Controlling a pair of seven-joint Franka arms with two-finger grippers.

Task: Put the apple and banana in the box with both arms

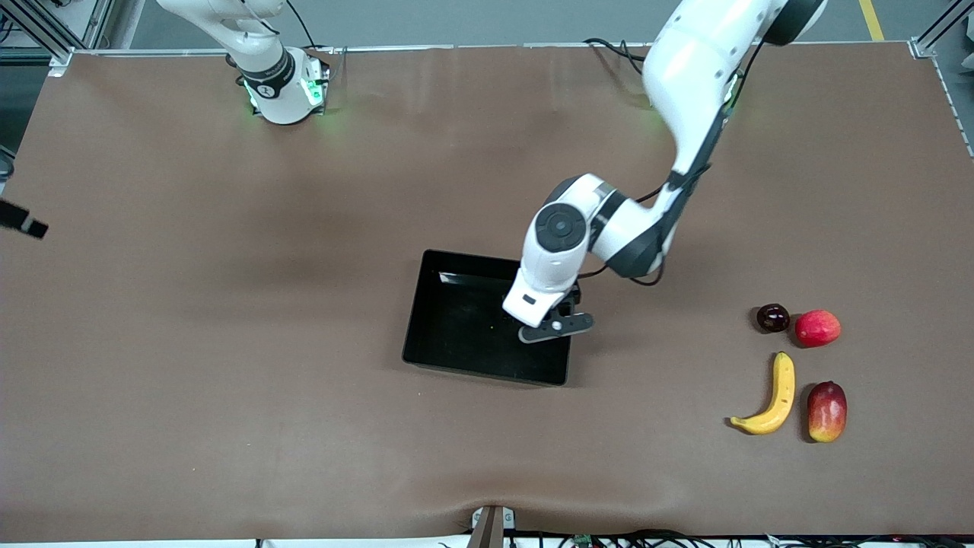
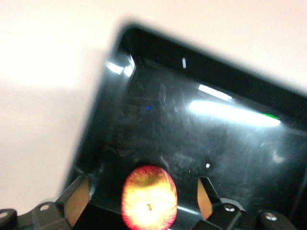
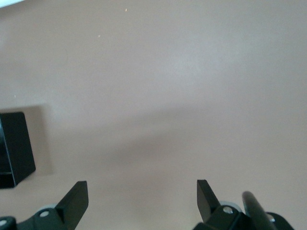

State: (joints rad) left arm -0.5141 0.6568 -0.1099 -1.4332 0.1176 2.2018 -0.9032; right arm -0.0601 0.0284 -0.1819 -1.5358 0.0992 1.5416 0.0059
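The black box [image 1: 456, 327] lies mid-table. My left gripper [image 1: 552, 323] hangs over the box's side toward the left arm's end, hiding the apple in the front view. In the left wrist view the red-yellow apple [image 2: 149, 199] sits between the open fingers [image 2: 76, 199], apart from both, over the box floor [image 2: 192, 139]. The banana [image 1: 772, 396] lies on the table toward the left arm's end. My right gripper [image 3: 142, 189] is open and empty over bare table, with a box corner [image 3: 14, 148] at the edge of its view.
Beside the banana lie a red-yellow mango [image 1: 826, 411], a pink-red fruit [image 1: 817, 328] and a dark round fruit [image 1: 773, 317]. A black piece [image 1: 23, 221] shows at the right arm's end of the table. The brown mat covers the table.
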